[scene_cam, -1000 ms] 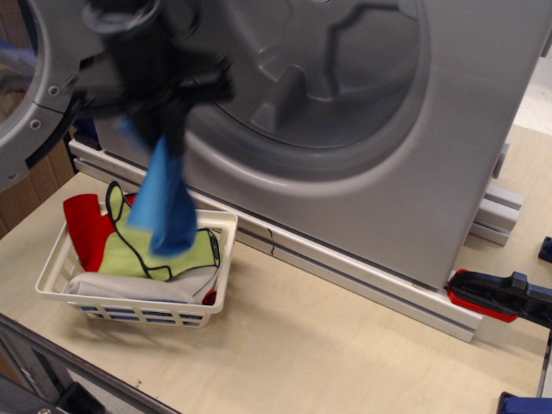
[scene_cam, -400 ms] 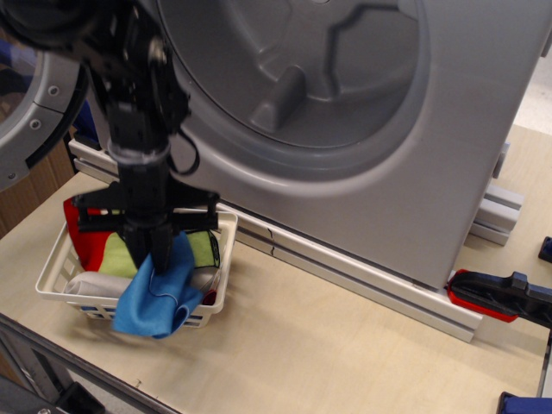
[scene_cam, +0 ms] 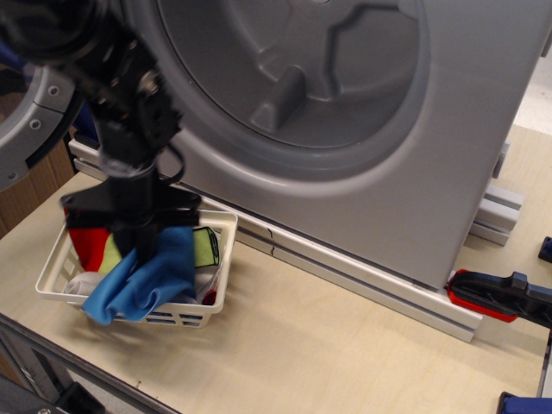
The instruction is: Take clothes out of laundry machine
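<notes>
The royal-blue cloth point(scene_cam: 147, 280) hangs from my gripper point(scene_cam: 141, 245) and sags into the small white basket point(scene_cam: 221, 259), with its lower end draped over the basket's front-left rim. My gripper points straight down over the basket's middle, and its fingers look shut on the cloth's top, though the arm is motion-blurred. The silver-grey laundry machine point(scene_cam: 431, 172) stands behind, its moulded grey drum point(scene_cam: 293, 69) showing no cloth. Its round porthole door point(scene_cam: 34, 112) is swung open at the far left.
The basket also holds a lime-green cloth point(scene_cam: 205, 247), a red cloth point(scene_cam: 86, 244) and a pale cloth point(scene_cam: 80, 282). A red and black clamp point(scene_cam: 500, 297) lies at the right. An aluminium rail point(scene_cam: 345, 272) runs along the machine's foot. The wooden table point(scene_cam: 302, 354) ends near the front left.
My gripper came down from in front of the drum to the basket with the blue cloth. Since 0.4 s ago the cloth has shifted left and settled lower into the basket.
</notes>
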Available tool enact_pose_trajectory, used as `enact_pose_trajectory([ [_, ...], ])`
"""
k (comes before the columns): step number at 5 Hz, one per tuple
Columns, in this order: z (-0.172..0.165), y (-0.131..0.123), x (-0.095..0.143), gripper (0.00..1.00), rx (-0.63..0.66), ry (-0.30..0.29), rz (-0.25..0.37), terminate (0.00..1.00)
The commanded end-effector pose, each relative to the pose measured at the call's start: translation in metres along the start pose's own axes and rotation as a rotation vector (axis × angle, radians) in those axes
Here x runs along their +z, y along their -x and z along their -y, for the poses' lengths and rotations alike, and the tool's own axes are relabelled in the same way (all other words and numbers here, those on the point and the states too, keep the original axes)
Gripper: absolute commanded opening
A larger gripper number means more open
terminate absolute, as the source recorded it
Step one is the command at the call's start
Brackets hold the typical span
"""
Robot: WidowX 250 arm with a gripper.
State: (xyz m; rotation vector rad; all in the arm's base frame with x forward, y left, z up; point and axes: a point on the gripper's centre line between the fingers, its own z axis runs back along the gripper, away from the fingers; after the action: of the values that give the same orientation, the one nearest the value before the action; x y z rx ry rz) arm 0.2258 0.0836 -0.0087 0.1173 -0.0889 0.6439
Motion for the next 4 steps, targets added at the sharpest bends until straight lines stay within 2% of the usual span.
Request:
enact_pose_trajectory([
  [1, 0.009, 0.002, -0.023, 0.00, -0.014, 0.000, -0.041, 0.00],
  [2, -0.001, 0.005, -0.027, 0.00, -0.008, 0.001, -0.033, 0.00],
  [3, 0.000, 0.001, -0.003, 1.00, 0.035, 0.003, -0.016, 0.00],
  [4, -0.005, -0.001, 0.016, 1.00, 0.065, -0.022, -0.016, 0.00],
])
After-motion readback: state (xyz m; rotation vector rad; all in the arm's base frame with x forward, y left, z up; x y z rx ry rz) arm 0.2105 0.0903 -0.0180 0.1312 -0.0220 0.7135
